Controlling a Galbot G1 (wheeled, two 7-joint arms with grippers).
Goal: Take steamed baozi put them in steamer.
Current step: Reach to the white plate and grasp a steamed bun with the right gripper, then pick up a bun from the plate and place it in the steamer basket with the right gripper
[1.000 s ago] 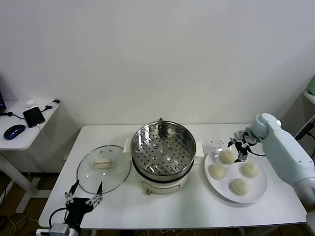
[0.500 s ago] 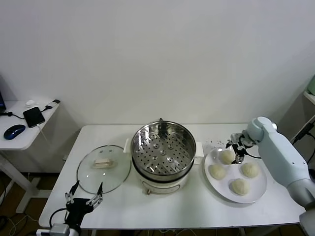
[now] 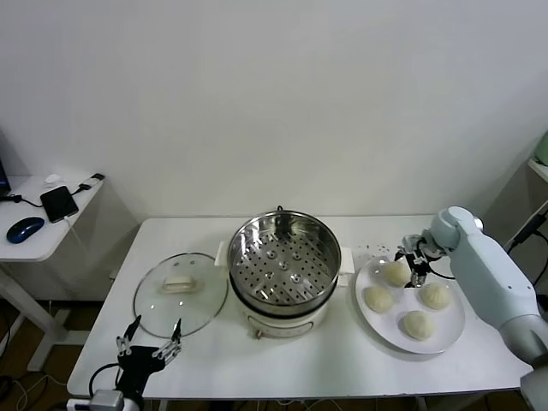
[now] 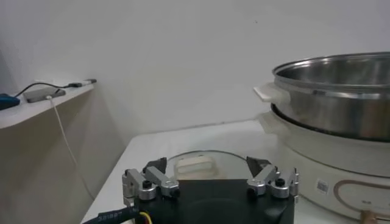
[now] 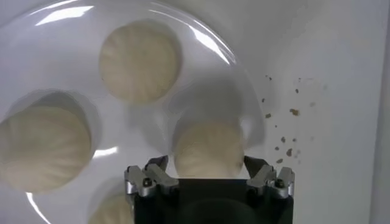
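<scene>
Several cream-white baozi lie on a white plate point(image 3: 448, 341) to the right of the steamer point(image 3: 282, 265), a steel pot with a perforated tray and nothing in it. My right gripper point(image 3: 409, 264) is down over the back-left baozi point(image 3: 395, 273). In the right wrist view that baozi point(image 5: 209, 149) sits between the fingers of the right gripper point(image 5: 206, 165), which stand open close to its two sides. It still rests on the plate. Other baozi point(image 5: 140, 61) point(image 5: 42, 146) lie farther off. My left gripper point(image 3: 149, 341) waits open at the table's front left.
The glass lid point(image 3: 180, 293) with its cream handle lies flat to the left of the steamer, just behind the left gripper point(image 4: 206, 163). Crumbs point(image 3: 372, 250) dot the table behind the plate. A side desk point(image 3: 43, 214) with a phone and mouse stands at far left.
My right gripper has drawn in slightly over the back-left baozi and its fingers have closed in towards the bun. The left arm has shifted slightly to the right.
</scene>
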